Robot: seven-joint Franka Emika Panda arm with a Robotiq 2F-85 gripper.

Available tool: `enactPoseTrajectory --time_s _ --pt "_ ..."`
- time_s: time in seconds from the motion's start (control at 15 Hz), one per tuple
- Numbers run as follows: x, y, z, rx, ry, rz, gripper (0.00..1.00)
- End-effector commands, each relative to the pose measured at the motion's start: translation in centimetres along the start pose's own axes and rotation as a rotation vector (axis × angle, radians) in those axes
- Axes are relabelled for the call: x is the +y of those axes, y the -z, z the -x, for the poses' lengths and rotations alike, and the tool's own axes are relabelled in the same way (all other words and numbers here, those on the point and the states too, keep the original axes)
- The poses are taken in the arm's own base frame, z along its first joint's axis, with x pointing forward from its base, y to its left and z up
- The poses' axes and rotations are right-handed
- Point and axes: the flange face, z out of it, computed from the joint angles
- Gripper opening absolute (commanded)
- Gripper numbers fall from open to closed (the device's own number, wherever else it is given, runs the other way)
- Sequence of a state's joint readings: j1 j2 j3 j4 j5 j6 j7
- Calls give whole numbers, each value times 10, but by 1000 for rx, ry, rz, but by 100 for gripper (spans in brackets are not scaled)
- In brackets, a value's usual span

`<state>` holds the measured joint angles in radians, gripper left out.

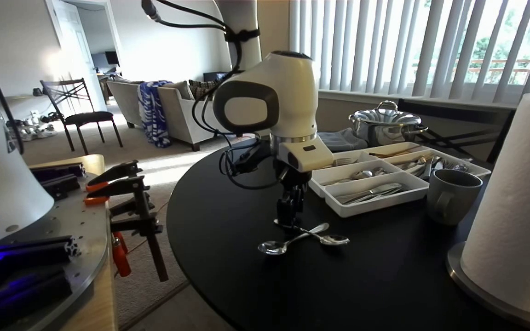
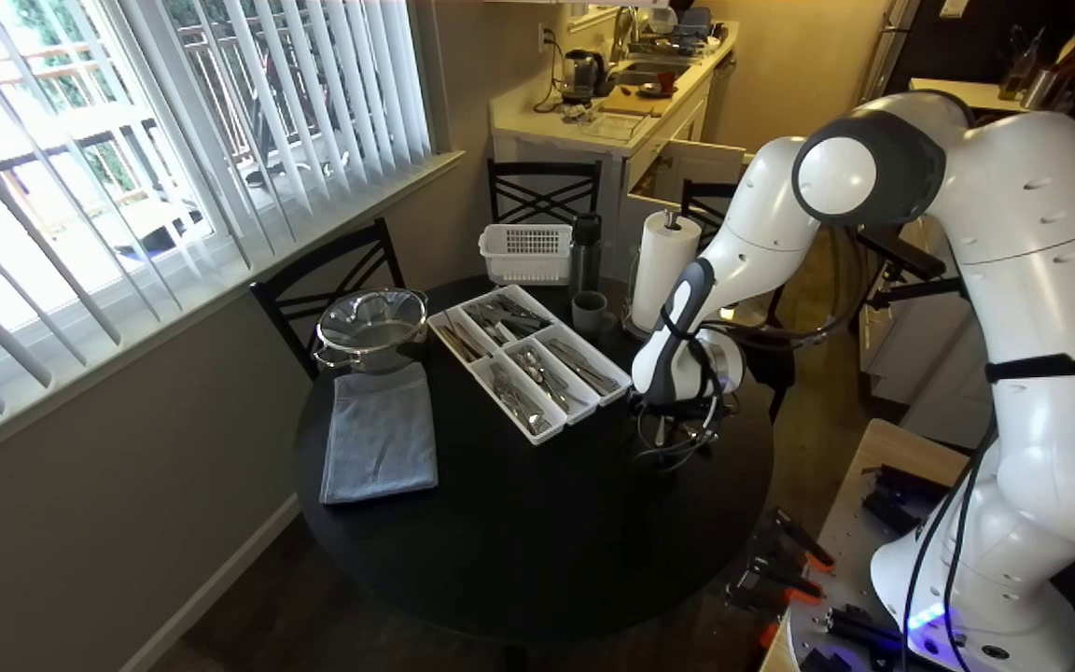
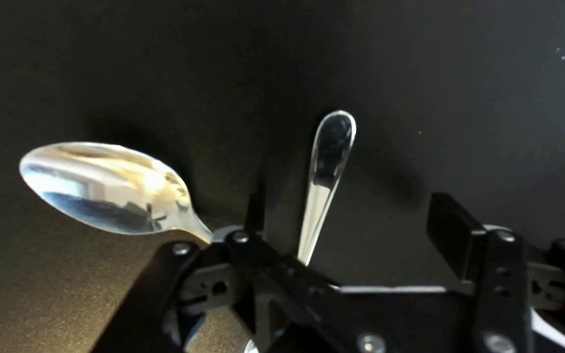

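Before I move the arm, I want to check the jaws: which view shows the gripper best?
The wrist view: the gripper is close up there, its fingers plainly apart, with a spoon handle showing between them. In both exterior views it appears small and dark, pointing down, and the gap is hard to judge.

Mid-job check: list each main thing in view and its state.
Claw: open, jaws well apart
Spoons: lying crossed
Cutlery tray: uncovered, stocked
Pot: upright, apparently lidded
Towel: folded
Mug: upright
Bottle: upright
Paper towel roll: standing upright
Blinds: slats angled open
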<state>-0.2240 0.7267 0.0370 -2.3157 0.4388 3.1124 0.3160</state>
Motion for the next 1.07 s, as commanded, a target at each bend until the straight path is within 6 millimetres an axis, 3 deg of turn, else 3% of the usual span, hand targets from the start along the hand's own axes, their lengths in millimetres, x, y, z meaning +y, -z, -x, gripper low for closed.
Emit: enactPoseTrajectory --time_s 0.0,0.2,0.27,0.33,1.0 --pt "12 1 2 -23 4 -22 100" --pt "18 -2 0 -49 -9 -29 100" --pt "20 -3 -1 -53 -10 -30 75" --pt "22 -4 -1 -55 -8 -27 74" --pt "24 2 -1 -43 -15 -30 8"
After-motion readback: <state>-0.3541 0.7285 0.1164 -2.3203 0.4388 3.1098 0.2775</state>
